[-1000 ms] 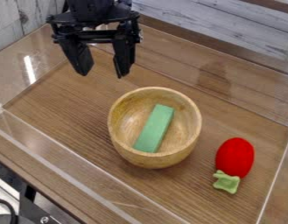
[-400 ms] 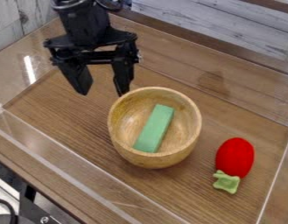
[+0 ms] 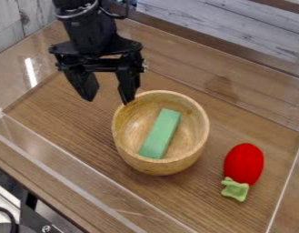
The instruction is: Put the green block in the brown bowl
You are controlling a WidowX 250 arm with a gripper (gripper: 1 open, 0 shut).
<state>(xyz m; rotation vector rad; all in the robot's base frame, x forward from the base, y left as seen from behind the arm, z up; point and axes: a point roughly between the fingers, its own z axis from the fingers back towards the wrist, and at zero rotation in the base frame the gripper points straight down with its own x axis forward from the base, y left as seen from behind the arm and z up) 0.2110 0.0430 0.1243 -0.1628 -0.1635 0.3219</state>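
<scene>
The green block [image 3: 162, 132], a flat light green bar, lies slanted inside the brown bowl [image 3: 127, 150], a round tan wooden bowl at the middle of the table. My gripper [image 3: 104, 91] hangs just left of and behind the bowl's rim, above the table. Its two black fingers point down and stand wide apart, open, with nothing between them.
A red strawberry-like toy [image 3: 244, 163] with a green leaf [image 3: 235, 189] lies right of the bowl. Clear plastic walls [image 3: 66, 155] fence the wooden table [image 3: 66, 123] at the front, left and right. A pale plank wall [image 3: 236, 23] runs along the back.
The gripper has come down and forward toward the bowl's left rim, staying open. The block and bowl have not moved.
</scene>
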